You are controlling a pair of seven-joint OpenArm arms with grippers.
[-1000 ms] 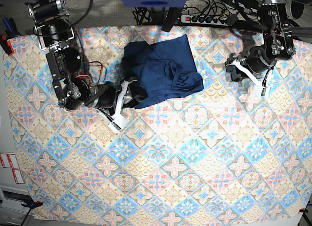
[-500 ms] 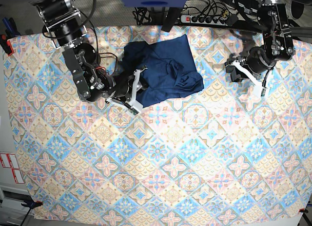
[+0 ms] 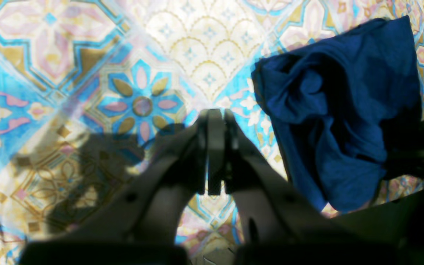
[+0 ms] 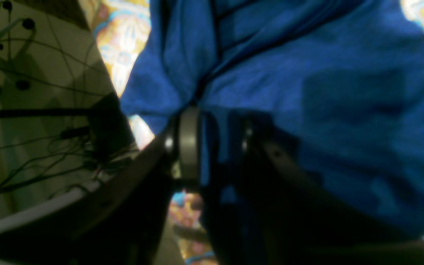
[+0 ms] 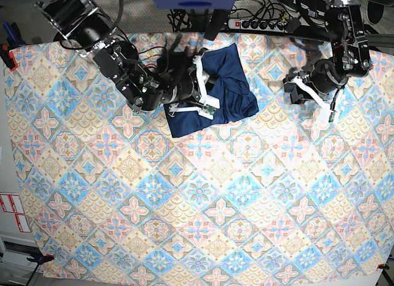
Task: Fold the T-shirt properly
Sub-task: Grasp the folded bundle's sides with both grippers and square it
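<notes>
Shirt [image 5: 225, 89] lying bunched and partly folded near the far edge of the patterned tablecloth [image 5: 203, 200], slightly left of centre in the base view. Right gripper [image 5: 206, 82] reaching over the shirt's left part, part open above the blue fabric; cloth visible between the fingers [image 4: 189, 141] in the right wrist view. Left gripper [image 5: 329, 107] hanging apart from the shirt over bare tablecloth on the base view's right, jaws pressed together, grasping nothing. Power strip [image 5: 258, 24] and cables beyond the cloth's far edge.
</notes>
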